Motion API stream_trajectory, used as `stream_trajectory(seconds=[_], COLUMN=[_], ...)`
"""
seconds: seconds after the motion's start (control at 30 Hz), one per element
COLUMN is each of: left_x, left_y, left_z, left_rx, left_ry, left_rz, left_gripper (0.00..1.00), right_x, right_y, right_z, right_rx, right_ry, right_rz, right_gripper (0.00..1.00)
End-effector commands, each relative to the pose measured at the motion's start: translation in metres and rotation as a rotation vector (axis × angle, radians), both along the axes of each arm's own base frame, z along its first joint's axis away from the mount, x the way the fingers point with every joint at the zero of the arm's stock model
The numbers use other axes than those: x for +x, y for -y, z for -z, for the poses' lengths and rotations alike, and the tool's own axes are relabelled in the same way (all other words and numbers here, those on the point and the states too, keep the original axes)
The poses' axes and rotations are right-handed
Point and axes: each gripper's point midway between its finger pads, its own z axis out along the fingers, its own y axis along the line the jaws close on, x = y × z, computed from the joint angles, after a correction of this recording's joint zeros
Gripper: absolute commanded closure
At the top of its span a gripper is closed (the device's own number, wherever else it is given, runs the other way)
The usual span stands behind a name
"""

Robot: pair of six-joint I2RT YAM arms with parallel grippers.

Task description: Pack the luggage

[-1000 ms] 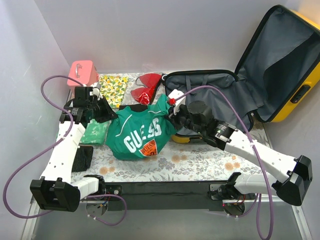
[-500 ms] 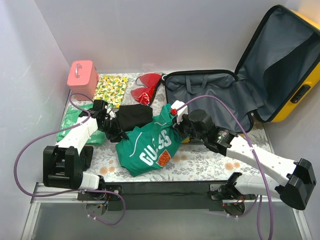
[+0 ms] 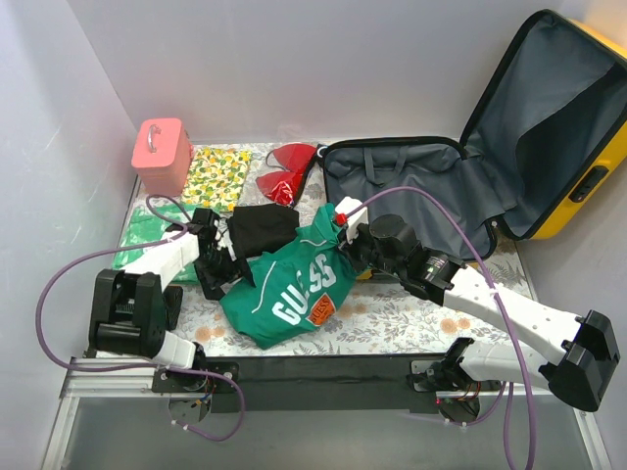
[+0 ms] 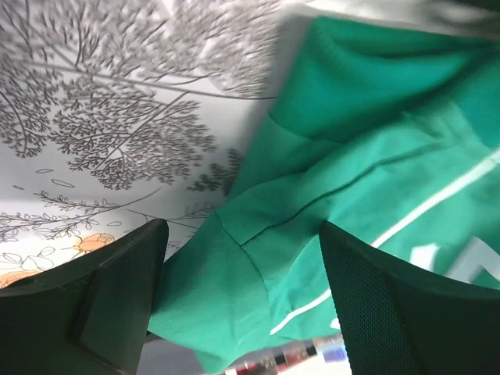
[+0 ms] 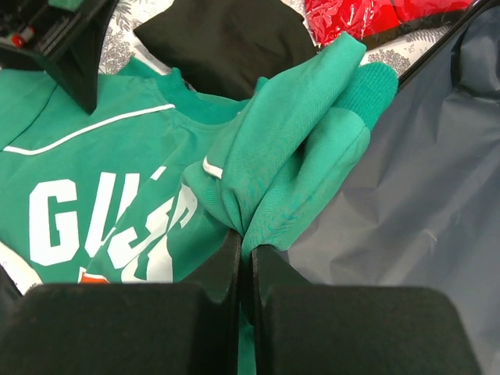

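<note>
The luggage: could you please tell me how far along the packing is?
Done: the luggage lies open, nothing visibly packed. In hand: the right gripper grips the green sweatshirt at the case's rim; the left gripper is open. Left: sweatshirt, black garment, red item, patterned cloth.

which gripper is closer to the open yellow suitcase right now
Right. The right gripper is at the front rim of the suitcase, clamped on the green sweatshirt; the left gripper is across the sweatshirt, farther left.

Yellow hard-shell luggage [image 3: 600,162] sits open at back right. Base lies flat and lid leans up and back. Grey fabric lining, black trim.
</note>
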Motion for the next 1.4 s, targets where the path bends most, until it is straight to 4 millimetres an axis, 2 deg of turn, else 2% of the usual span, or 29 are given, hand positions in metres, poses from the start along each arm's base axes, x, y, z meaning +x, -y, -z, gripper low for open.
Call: stream_trajectory(seconds=[0.0, 0.17, 0.23, 0.33, 0.43, 0.47, 0.5, 0.57, 0.63, 0.67, 0.73, 0.8, 0.83, 0.9, 0.97, 1.03, 1.13, 1.23, 1.27, 1.3, 1.33, 1.37], left_x=[-0.014, 0.000, -0.001, -0.006, 0.002, 0.007, 0.009, 0.014, 0.020, 0.024, 0.041, 0.063, 0.068, 0.078, 0.079, 0.080, 0.096, 0.110, 0.122, 0.129, 0.137, 0.140], left_y=[0.004, 0.038, 0.047, 0.047, 0.050, 0.053, 0.054, 0.056, 0.059, 0.059, 0.060, 0.061, 0.062, 0.062, 0.057, 0.055, 0.059, 0.066, 0.072, 0.076, 0.083, 0.095], left_z=[0.015, 0.012, 0.022, 0.041, 0.042, 0.039, 0.038, 0.035, 0.030, 0.026, -0.005, -0.051, -0.067, -0.126, -0.157, -0.179, -0.237, -0.260, -0.255, -0.262, -0.275, -0.281], left_rx=[-0.001, -0.080, -0.091, -0.094, -0.098, -0.108, -0.113, -0.126, -0.137, -0.143, -0.148, -0.154, -0.160, -0.175, -0.154, -0.145, -0.154, -0.176, -0.185, -0.198, -0.219, -0.248], left_ry=[-0.083, -0.051, -0.061, -0.102, -0.097, -0.088, -0.082, -0.056, -0.017, 0.006, 0.145, 0.325, 0.387, 0.570, 0.649, 0.697, 0.853, 0.902, 0.883, 0.895, 0.920, 0.930], left_rz=[-0.015, 0.053, 0.053, 0.033, 0.035, 0.037, 0.038, 0.035, 0.039, 0.057, 0.090, 0.125, 0.148, 0.172, 0.182, 0.193, 0.228, 0.246, 0.254, 0.256, 0.260, 0.281], left_gripper=[0.22, 0.21, 0.21, 0.20, 0.40, 0.54, 0.59, 0.92, 1.00, 1.00, 1.00, 1.00, 1.00, 1.00, 1.00, 1.00, 1.00, 1.00, 1.00, 1.00, 1.00, 1.00], right_x=[0.006, 0.006, 0.005, 0.004, 0.003, 0.003, 0.002, 0.001, 0.000, 0.000, -0.001, -0.002, -0.007, -0.008, -0.004, 0.002, 0.024, 0.041, 0.054, 0.060, 0.067, 0.070], right_y=[-0.001, -0.002, -0.003, -0.006, -0.009, -0.011, -0.012, -0.014, -0.016, -0.016, -0.020, -0.024, -0.028, -0.035, -0.036, -0.032, -0.011, 0.012, 0.028, 0.038, 0.059, 0.070], right_z=[-0.016, -0.014, -0.012, -0.012, -0.011, -0.013, -0.015, -0.014, -0.016, -0.019, -0.031, -0.046, -0.052, -0.078, -0.098, -0.123, -0.153, -0.168, -0.170, -0.169, -0.175, -0.176], right_rx=[0.045, 0.041, 0.041, 0.045, 0.051, 0.058, 0.063, 0.069, 0.072, 0.077, 0.097, 0.126, 0.141, 0.187, 0.215, 0.239, 0.234, 0.224, 0.208, 0.189, 0.157, 0.140], right_ry=[0.058, 0.051, 0.044, 0.039, 0.029, 0.027, 0.029, 0.024, 0.026, 0.030, 0.044, 0.062, 0.057, 0.085, 0.117, 0.169, 0.274, 0.332, 0.355, 0.373, 0.426, 0.447], right_rz=[0.016, 0.010, 0.002, -0.007, -0.015, -0.023, -0.028, -0.042, -0.052, -0.055, -0.076, -0.091, -0.123, -0.146, -0.138, -0.113, -0.019, 0.051, 0.100, 0.130, 0.176, 0.197], right_gripper=[0.99, 0.99, 0.99, 0.99, 0.99, 0.99, 0.99, 0.99, 0.99, 0.99, 0.99, 0.99, 0.99, 0.99, 0.99, 0.99, 0.99, 0.99, 0.99, 0.99, 0.99, 0.99])
